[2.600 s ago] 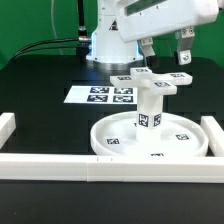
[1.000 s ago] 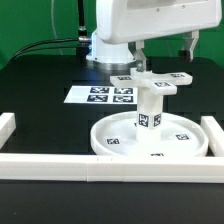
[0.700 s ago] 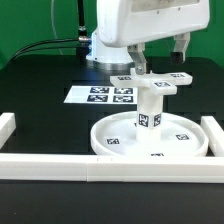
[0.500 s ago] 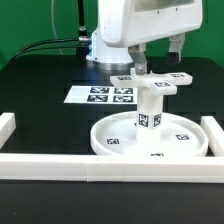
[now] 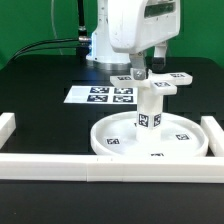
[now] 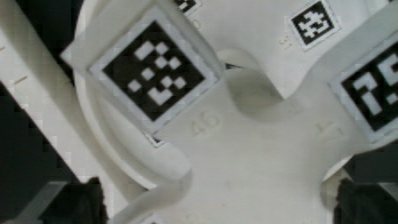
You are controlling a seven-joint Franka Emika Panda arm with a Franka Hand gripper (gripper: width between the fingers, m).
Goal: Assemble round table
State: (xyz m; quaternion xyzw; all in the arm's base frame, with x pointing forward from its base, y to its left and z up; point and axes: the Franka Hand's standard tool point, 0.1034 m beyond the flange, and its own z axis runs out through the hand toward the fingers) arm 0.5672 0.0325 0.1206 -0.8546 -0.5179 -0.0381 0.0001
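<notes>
The round disc point(image 5: 112, 141) lies on the table near the front rail. The short leg point(image 5: 149, 108) stands upright at its middle. The cross-shaped base point(image 5: 152, 82) sits on top of the leg, tags up. My gripper point(image 5: 148, 60) hangs just above the base, open, its fingers point(image 5: 137, 64) apart over the hub. In the wrist view the base point(image 6: 249, 150) fills the picture, and the gripper point(image 6: 214, 205) has one dark fingertip point(image 6: 63, 200) at each side of it. I cannot tell whether the fingers touch the base.
The marker board point(image 5: 98, 96) lies flat behind the disc toward the exterior view's left. White border rails run along the front point(image 5: 90, 166), the left point(image 5: 7, 128) and the right point(image 5: 213, 132). The arm's pedestal point(image 5: 100, 45) stands at the back.
The hand has turned about its vertical axis and shifted toward the exterior view's left, over the base. The fingers now stand closer together in the view. The table parts have not moved.
</notes>
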